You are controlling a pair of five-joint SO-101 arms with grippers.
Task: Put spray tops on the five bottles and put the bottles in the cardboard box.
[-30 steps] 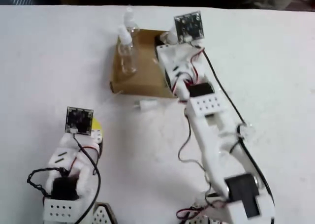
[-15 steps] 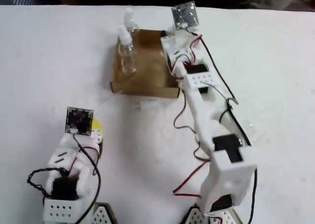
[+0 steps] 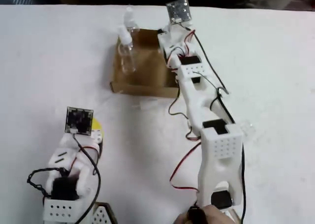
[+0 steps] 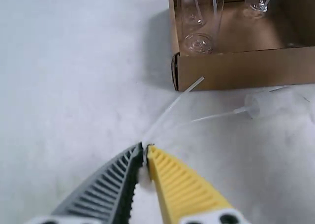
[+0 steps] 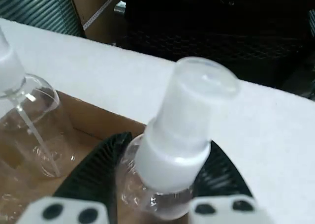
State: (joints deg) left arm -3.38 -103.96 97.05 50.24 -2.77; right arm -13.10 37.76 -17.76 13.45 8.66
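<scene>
The right pincer (image 5: 160,182) is clenched around a clear bottle (image 5: 147,197) fitted with a white spray top (image 5: 182,130). Its black fingers (image 5: 96,167) press the bottle's shoulder from either side. In the high view the right arm stretches across the white bench (image 3: 49,51) to the far right corner of the cardboard box (image 3: 147,79). The grasped bottle hangs there over the brown floor, close to the far wall.

Two more capped bottles (image 3: 127,54) stand upright inside the box along its left side.

The left pincer (image 4: 144,147) sits low over the bench, near the front left and well apart from the right arm. Its grey and yellow fingers are closed together. A thin clear dip tube (image 4: 172,111) sticks out from between their tips, slanting toward the near corner of the box. A loose spray top (image 4: 268,103) lies on its side on the bench just in front of the box's near wall, its own tube trailing away from it.
</scene>
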